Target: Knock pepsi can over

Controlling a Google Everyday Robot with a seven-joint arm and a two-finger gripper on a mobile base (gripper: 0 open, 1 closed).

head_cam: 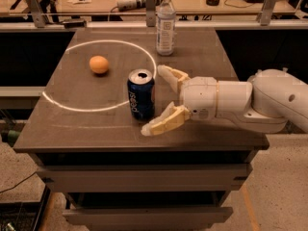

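Observation:
The pepsi can (141, 94) is dark blue with a silver top and stands upright on the dark table (72, 124), on the near right edge of a white circle marked on the tabletop. My gripper (158, 99) reaches in from the right on a white arm, low over the table. Its two cream fingers (163, 123) are spread wide open, one behind the can's right side and one in front of it. The near fingertip is close beside the can's base.
An orange (99, 64) lies inside the white circle (77, 106) at the left. A clear plastic water bottle (166, 24) stands upright at the back of the table. A cluttered bench runs behind the table. Drawers sit below the tabletop.

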